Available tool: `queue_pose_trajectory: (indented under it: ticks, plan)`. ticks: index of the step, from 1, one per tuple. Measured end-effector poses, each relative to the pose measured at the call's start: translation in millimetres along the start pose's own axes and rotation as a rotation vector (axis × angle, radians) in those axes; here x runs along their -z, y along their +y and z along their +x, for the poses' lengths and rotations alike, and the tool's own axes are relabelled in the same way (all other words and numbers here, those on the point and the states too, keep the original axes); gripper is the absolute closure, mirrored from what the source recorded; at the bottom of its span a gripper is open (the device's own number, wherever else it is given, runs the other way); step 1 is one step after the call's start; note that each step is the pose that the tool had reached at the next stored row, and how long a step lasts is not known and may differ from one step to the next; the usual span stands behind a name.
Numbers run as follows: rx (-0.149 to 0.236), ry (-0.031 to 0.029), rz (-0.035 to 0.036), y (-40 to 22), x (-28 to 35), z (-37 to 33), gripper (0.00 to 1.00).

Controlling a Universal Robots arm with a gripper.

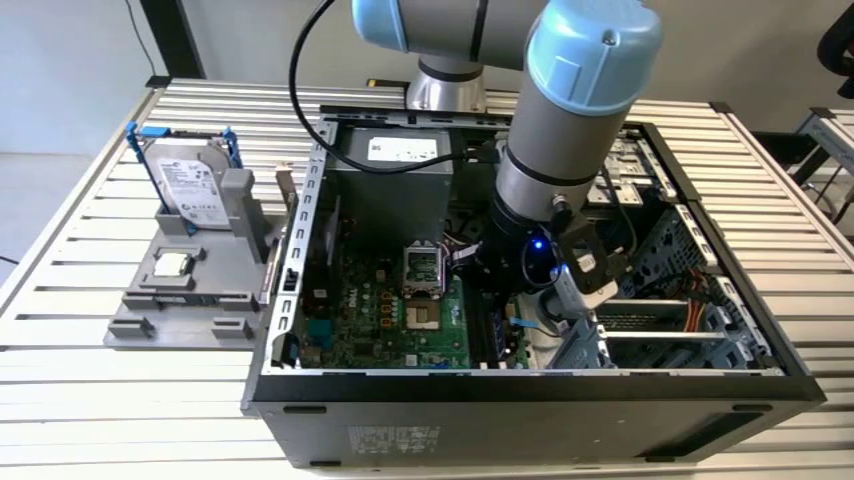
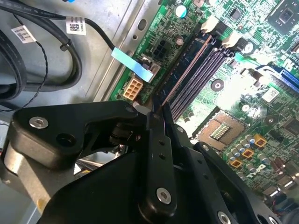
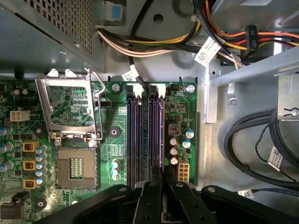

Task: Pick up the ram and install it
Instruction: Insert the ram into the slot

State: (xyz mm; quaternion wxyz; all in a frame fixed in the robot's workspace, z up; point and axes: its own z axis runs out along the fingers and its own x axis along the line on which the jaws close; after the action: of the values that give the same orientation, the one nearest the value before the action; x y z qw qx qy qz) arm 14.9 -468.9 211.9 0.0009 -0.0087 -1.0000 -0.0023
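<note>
Ram: seen edge-on in both wrist views (image 2: 187, 67) (image 3: 162, 135), a thin stick standing on its long edge along the outermost of the memory slots (image 3: 138, 135), on the side nearest the white power connector (image 3: 183, 171); whether it is pressed fully home, I cannot tell
Gripper: down inside the case, black fingers (image 2: 156, 140) pinched together on the near end of the ram, gripper (image 3: 163, 179) right above the slot bank
Arm: the grey and blue arm (image 1: 561, 150) reaches down into the open computer case (image 1: 534, 385), over the green motherboard (image 1: 360, 320)
CPU socket: bare (image 3: 74, 170), its metal frame flipped up (image 3: 70, 107), well to the side of the slots
Cables: black loops (image 3: 247, 140) lie on the case floor beyond the board
Outside the case: a hard drive with blue rails (image 1: 187, 185) stands in a grey fixture (image 1: 187, 280) on the slatted table (image 1: 80, 250), at the exterior view's left
</note>
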Motion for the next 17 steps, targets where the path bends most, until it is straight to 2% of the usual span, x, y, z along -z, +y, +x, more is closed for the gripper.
queue_pose_trajectory:
  ticks: [5, 6, 11, 17]
  plan:
    - [0.0, 0.0022, -0.0001, 0.0, 0.0, 0.0, 1.0]
    - [0.0, 0.0025, 0.0, 0.0, 0.0, 0.0, 0.0]
    - [0.0, 0.0047, 0.0002, 0.0, 0.6, 0.0, 0.0]
    - [-0.004, 0.0047, 0.0001, 0.0, 27.1, 0.1, 0.0]
